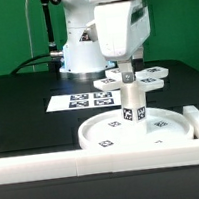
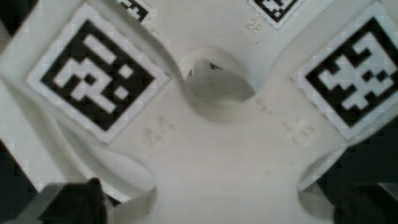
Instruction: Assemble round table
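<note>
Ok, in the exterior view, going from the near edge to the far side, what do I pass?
long white rail → wide rimmed disc → marker board → robot base

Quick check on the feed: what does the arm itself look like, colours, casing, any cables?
The arm has smooth, rounded white casing with light grey shading at the joints. A thin black cable runs beside it. The gripper narrows below a boxy white wrist housing. In the wrist view, only dark jaws show at the frame edge, too blurred for markings.
</note>
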You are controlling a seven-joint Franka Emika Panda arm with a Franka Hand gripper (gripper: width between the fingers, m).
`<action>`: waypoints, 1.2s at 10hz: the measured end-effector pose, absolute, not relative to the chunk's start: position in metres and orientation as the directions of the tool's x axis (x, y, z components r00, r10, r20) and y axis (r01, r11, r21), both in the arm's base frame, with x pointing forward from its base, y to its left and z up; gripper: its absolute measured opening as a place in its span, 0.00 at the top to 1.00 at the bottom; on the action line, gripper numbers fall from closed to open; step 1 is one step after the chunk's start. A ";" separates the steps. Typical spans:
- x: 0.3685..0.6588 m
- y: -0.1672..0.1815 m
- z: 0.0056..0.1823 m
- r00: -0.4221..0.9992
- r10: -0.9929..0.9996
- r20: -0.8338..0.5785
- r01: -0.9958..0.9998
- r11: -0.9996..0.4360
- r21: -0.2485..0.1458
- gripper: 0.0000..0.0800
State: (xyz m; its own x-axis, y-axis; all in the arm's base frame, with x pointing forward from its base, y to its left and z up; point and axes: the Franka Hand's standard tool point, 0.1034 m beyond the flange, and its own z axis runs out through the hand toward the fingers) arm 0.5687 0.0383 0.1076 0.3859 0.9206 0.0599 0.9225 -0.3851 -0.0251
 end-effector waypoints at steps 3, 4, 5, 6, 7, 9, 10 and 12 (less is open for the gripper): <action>0.568 0.036 0.104 0.390 0.919 0.058 0.921 -0.389 -0.030 0.19; 0.567 0.036 0.103 0.391 0.919 0.057 0.920 -0.389 -0.032 0.19; 0.567 0.036 0.103 0.391 0.919 0.056 0.920 -0.389 -0.033 0.19; 0.567 0.036 0.103 0.391 0.919 0.056 0.920 -0.389 -0.033 0.35; 0.567 0.036 0.102 0.391 0.919 0.056 0.920 -0.390 -0.034 0.35; 0.567 0.036 0.102 0.397 0.916 0.056 0.918 -0.396 -0.035 0.45; 0.567 0.036 0.102 0.414 0.909 0.055 0.910 -0.413 -0.036 0.45; 0.566 0.036 0.102 0.443 0.895 0.056 0.896 -0.442 -0.039 0.45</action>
State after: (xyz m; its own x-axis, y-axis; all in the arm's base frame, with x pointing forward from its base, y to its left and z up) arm 0.5664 0.0356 0.1024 0.4434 0.8946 0.0565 0.8963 -0.4418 -0.0391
